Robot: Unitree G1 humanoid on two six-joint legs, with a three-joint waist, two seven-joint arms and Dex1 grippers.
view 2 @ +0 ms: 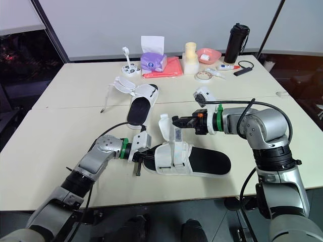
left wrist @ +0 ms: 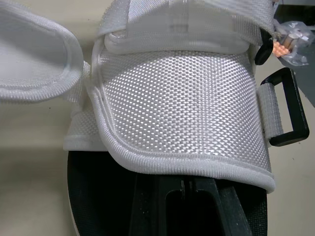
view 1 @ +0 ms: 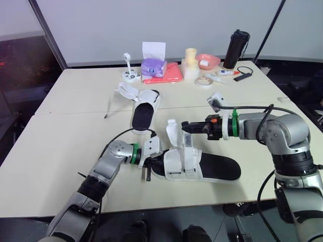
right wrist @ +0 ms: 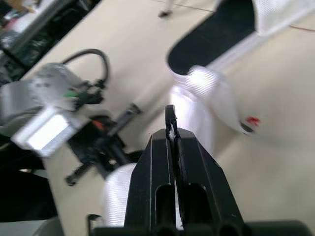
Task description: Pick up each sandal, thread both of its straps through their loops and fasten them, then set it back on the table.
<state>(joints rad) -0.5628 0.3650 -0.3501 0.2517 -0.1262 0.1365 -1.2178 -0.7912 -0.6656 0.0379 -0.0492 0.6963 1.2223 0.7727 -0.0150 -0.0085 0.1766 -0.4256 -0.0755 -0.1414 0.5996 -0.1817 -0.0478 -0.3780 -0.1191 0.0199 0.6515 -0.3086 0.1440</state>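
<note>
We find bare table (view 1: 60, 146) along the left edge and toward the near left corner. The far edge is crowded: tissue box (view 1: 153, 67), black bottle (view 1: 236, 50), tape roll (view 1: 204, 81). The far sandal (view 1: 143, 115) lies mid-table. The near sandal (view 1: 217, 167) blocks the near edge, its strap (view 1: 189, 143) pinched upright by the right gripper (view 1: 184, 127).

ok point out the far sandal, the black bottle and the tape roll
far sandal (view 1: 143, 115): left eye view, black footbed
black bottle (view 1: 236, 49): left eye view, mid body
tape roll (view 1: 203, 83): left eye view, rim
</note>
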